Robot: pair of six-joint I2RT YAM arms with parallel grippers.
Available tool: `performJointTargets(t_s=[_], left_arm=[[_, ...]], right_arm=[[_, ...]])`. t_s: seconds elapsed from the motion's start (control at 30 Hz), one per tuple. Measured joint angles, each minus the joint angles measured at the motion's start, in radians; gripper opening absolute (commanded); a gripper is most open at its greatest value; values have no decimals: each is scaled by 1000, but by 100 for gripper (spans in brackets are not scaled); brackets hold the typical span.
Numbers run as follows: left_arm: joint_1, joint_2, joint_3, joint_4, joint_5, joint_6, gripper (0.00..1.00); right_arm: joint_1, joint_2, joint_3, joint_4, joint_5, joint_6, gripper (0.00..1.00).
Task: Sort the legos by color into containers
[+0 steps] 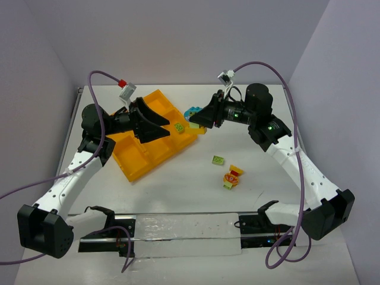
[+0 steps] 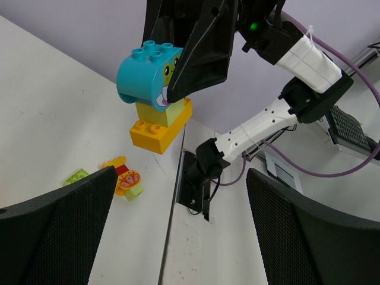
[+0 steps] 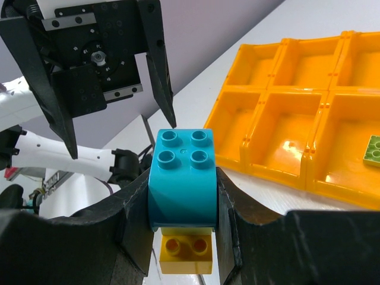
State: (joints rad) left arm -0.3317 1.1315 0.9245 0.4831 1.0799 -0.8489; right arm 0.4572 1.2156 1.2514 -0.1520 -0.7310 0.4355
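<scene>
My right gripper (image 1: pixel 198 119) (image 3: pixel 181 196) is shut on a clump of legos (image 1: pixel 192 113) (image 2: pixel 153 89) (image 3: pixel 181 181): a teal curved brick stacked on a light green one and an orange-yellow one. It holds the clump in the air just right of the tray of containers (image 1: pixel 140 161) (image 3: pixel 285 133). My left gripper (image 1: pixel 159 123) (image 2: pixel 181 172) stands open over the tray, facing the clump, with nothing between its fingers. One light green brick (image 1: pixel 179 127) (image 3: pixel 373 148) lies in a compartment. On the table lie a loose green brick (image 1: pixel 218 159) (image 2: pixel 76 176) and a red, orange, yellow and green clump (image 1: pixel 233 177) (image 2: pixel 124 181).
The arms' base rail (image 1: pixel 184 234) runs along the near table edge. Purple cables (image 1: pixel 95 113) loop over both arms. Walls close in the table at the back and both sides.
</scene>
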Motion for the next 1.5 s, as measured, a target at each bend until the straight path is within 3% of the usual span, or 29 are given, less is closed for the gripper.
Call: performJointTargets(t_s=[0.83,1.2,1.5], left_arm=[[0,50,26,23,36,-10,95],[-4,149,5,363,100,-270,95],[-51,178,5,411,110,-280,94]], right_arm=[[0,0,0,1,-26,1,0],[0,0,0,10,-60,22,0],[0,-1,-1,141,-139,125,0]])
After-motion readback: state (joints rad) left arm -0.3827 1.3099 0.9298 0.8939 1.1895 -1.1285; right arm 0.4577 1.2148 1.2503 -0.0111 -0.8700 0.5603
